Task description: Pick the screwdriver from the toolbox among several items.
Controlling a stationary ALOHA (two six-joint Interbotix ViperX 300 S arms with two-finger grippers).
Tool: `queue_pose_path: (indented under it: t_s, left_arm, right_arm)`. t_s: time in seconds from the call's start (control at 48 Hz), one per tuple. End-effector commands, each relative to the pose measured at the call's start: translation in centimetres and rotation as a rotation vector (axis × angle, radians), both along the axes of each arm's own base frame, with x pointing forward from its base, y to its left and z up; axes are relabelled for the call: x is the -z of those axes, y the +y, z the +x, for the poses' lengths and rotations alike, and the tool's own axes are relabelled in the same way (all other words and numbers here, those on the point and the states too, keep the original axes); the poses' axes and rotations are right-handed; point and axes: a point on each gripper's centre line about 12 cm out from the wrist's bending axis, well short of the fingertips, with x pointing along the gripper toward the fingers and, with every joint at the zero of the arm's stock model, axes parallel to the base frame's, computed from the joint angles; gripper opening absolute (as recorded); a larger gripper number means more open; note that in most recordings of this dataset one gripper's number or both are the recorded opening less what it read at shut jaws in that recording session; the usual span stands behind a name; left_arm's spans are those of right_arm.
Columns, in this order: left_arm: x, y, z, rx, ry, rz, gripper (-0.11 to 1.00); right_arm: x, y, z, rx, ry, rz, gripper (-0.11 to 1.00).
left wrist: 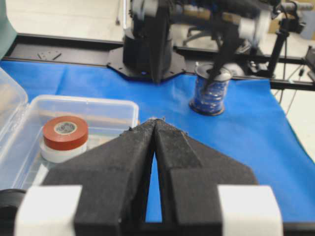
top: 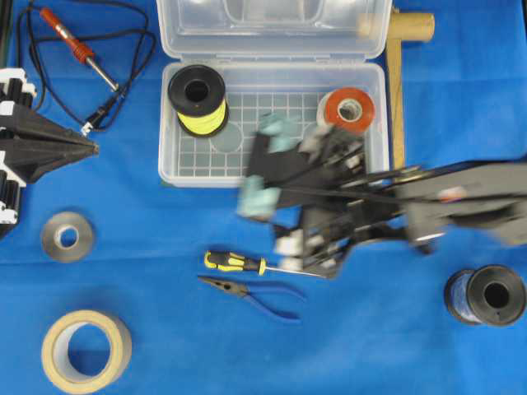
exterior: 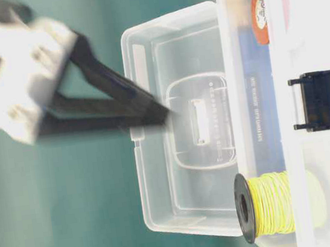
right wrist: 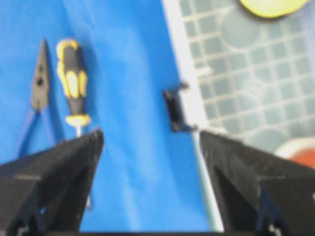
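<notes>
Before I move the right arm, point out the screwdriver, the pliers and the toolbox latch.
screwdriver (top: 226,262): overhead view, on the yellow-and-black handle.
pliers (top: 276,299): overhead view, on the blue handles.
latch (right wrist: 176,111): right wrist view, on the dark clip at the toolbox's front wall.

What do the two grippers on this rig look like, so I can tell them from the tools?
The left gripper has matte black wedge-shaped fingers with rough foam-like faces and white tape bands near their bases. The right gripper has the same black tapered fingers; overhead, motion blur shows its black body with pale teal-white parts.
</notes>
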Motion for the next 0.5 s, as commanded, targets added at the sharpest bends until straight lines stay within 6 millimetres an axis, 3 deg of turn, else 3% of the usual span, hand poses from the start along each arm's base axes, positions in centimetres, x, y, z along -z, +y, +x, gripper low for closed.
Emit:
queue_pose_path:
  t_s: [0.0,0.25,0.479]
  left_arm:
    - [-0.3,0.0,0.1,0.001,-0.008,-0.002,0.00]
    - [-0.2,0.0,0.1,0.001,-0.005,-0.002,0.00]
    - [0.1,0.0,0.2,0.001,0.008,-0.003,0.00]
  right_arm:
    - [-2.0,-0.5,-3.2,-0.026,-0.081,-0.018,0.78]
    - [-1.5,-1.9,-11.4,-0.120,-0.304,0.008,0.78]
    - [1.6,-3.6,-18.3,-0.142,-0.380,-0.023,0.78]
